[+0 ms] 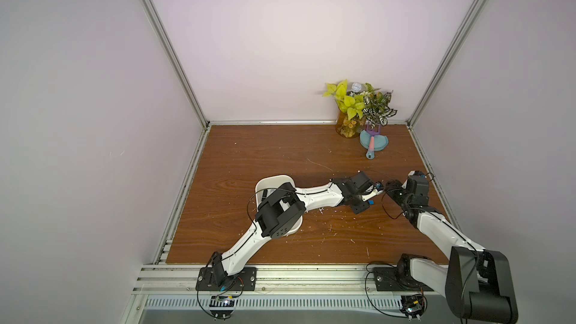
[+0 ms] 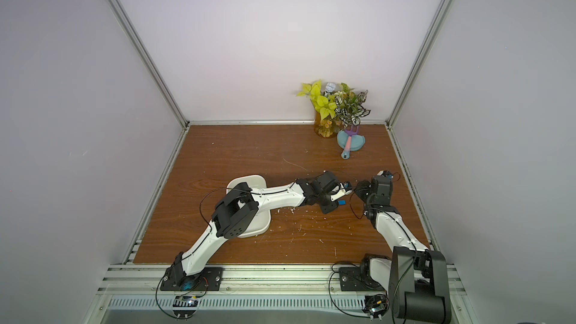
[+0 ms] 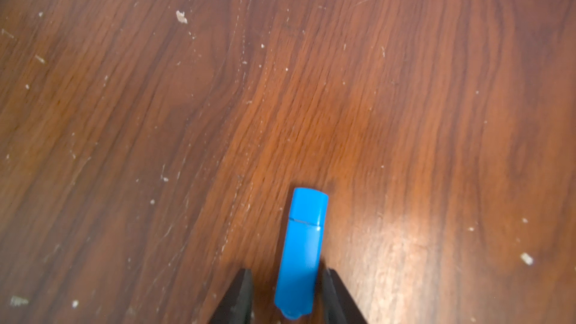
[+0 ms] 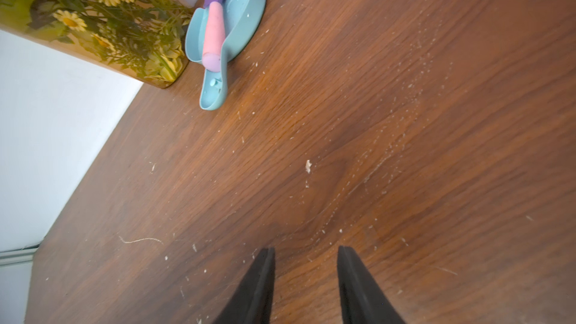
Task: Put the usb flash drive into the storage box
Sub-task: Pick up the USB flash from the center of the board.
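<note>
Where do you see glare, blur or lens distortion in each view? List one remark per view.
Left wrist view: a pale glare patch on the table beside the usb flash drive; the fingers are soft-edged. Right wrist view: the flower vase is blurred. In both top views: even light, frame posts splay outward from wide-angle distortion.

Wooden table [image 1: 280, 157] (crumb-flecked) bears storage box [image 1: 274, 180], flash drive [image 3: 300, 254], vase [image 1: 346, 127], scoop [image 1: 378, 143].
</note>
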`<action>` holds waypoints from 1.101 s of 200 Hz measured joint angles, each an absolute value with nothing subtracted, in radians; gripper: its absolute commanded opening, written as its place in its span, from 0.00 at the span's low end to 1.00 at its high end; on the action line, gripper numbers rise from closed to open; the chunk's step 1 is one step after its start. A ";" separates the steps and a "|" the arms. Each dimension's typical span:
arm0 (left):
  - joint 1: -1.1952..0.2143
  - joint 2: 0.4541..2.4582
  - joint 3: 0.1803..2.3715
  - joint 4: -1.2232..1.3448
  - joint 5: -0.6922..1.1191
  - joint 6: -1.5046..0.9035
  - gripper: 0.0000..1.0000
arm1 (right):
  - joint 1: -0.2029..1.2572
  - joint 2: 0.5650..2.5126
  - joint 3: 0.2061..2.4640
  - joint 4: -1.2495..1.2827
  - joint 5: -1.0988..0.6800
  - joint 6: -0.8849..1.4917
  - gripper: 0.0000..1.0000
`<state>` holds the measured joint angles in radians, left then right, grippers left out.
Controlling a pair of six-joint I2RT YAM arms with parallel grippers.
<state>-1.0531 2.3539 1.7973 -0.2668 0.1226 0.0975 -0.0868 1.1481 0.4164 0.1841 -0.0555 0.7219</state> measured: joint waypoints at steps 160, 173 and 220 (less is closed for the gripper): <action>-1.061 2.403 1.869 -0.268 0.120 0.086 0.30 | -0.088 1.168 0.412 0.201 -0.084 0.722 0.39; -1.061 2.412 1.883 -0.267 0.121 0.086 0.30 | -0.088 1.168 0.411 0.202 -0.084 0.722 0.39; -1.061 2.423 1.895 -0.261 0.127 0.086 0.29 | -0.089 1.168 0.411 0.201 -0.084 0.722 0.39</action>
<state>-1.0607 2.4229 1.8954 -0.2607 0.1268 0.0864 -0.0895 1.1683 0.4107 0.2012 -0.0845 0.7219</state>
